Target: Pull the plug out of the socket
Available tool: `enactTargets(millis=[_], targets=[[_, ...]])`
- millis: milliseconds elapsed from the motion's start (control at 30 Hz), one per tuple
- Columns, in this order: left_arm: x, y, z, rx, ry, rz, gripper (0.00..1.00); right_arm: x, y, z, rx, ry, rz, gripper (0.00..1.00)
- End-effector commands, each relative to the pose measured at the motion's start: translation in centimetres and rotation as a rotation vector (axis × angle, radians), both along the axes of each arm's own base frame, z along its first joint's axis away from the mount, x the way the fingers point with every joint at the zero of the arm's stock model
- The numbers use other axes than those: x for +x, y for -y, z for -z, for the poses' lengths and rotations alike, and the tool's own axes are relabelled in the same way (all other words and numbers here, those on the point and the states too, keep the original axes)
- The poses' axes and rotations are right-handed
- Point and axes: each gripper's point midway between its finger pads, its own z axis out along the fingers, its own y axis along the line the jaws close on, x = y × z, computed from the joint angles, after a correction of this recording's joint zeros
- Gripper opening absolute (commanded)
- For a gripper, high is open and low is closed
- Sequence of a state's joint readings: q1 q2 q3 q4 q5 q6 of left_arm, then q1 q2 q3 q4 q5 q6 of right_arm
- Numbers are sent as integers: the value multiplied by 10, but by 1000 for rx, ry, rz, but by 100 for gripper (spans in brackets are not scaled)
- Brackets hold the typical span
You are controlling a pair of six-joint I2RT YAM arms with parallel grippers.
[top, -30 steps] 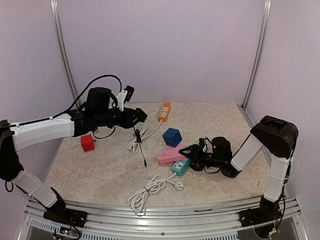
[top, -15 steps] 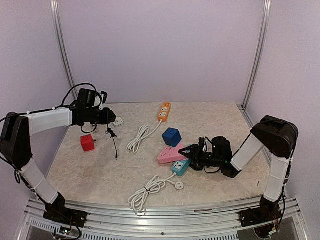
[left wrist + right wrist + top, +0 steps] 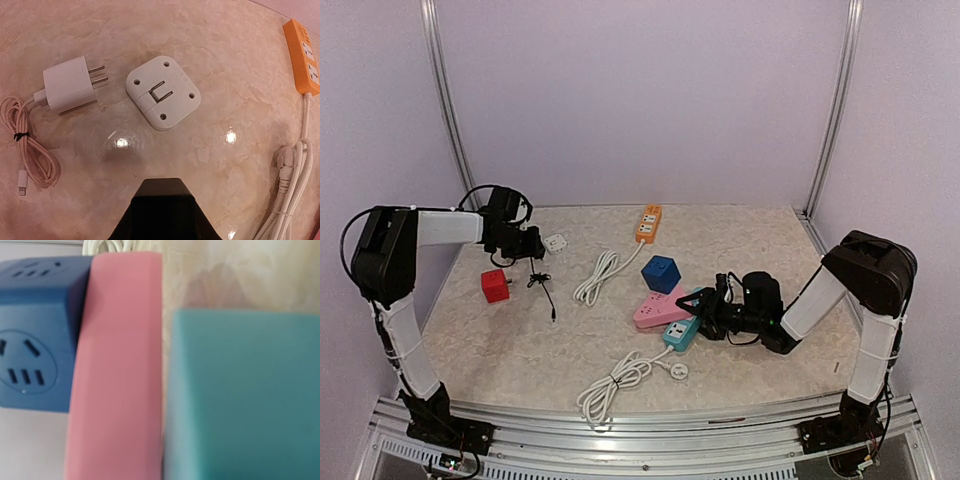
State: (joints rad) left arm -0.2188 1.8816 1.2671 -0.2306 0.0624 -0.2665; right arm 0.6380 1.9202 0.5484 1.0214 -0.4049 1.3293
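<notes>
My left gripper (image 3: 529, 248) is at the far left, low over the table, shut on a black plug whose thin black cable (image 3: 542, 285) hangs down to the table. In the left wrist view the gripper (image 3: 159, 186) shows only as one dark block. My right gripper (image 3: 699, 311) is shut on the end of a teal power strip (image 3: 682, 333), which fills the right of the right wrist view (image 3: 245, 395). A pink power strip (image 3: 663, 310) lies beside it, also in the right wrist view (image 3: 117, 370). The right gripper's fingers do not show in its own wrist view.
A red cube socket (image 3: 495, 286), a blue cube socket (image 3: 662, 272) and an orange power strip (image 3: 648, 223) lie on the table. A white square adapter (image 3: 163, 92), a white charger (image 3: 70, 90) with pink cable (image 3: 30, 155) lie ahead of the left gripper. White cable bundles (image 3: 598, 270) (image 3: 615, 380) lie mid-table.
My left arm has swung from the table's middle to the far left and come down, carrying the black plug and cable with it. The right arm has stayed in place.
</notes>
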Motion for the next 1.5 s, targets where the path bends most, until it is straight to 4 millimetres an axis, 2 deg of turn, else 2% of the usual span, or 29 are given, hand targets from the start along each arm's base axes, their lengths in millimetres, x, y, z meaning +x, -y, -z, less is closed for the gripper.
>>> enactTargets(millis=[0,67,167,233,300,367,400,500,567,667,833,1000,1267,1467], targets=[[2,-6,23,3,-64,-23,23,8,17,21,-110,12,40,29],[1,-1,26,-12,-74,-3,28,7,17,20,-108,14,37,29],[-5,7,13,-32,-45,29,51,7,16,21,-108,14,30,29],[-10,14,-3,-39,-9,52,66,6,15,21,-106,16,26,28],[-18,26,-28,-55,43,94,75,7,15,20,-105,18,24,28],[-33,44,-61,-100,117,170,91,7,14,19,-104,23,21,27],[-42,60,-71,-133,148,233,97,7,14,19,-104,26,18,27],[-76,104,-108,-177,249,411,99,7,13,17,-105,34,15,26],[-94,130,-116,-179,271,503,99,7,13,15,-104,40,9,26],[-114,163,-117,-211,268,625,99,7,12,14,-104,45,7,25],[-123,200,-102,-213,232,689,99,6,14,10,-106,56,8,23],[-126,237,-97,-212,218,736,98,6,13,8,-107,64,3,23],[-122,273,-78,-245,164,767,98,6,12,7,-101,72,-3,21],[-115,284,-55,-239,102,751,97,5,12,3,-95,80,-5,20]])
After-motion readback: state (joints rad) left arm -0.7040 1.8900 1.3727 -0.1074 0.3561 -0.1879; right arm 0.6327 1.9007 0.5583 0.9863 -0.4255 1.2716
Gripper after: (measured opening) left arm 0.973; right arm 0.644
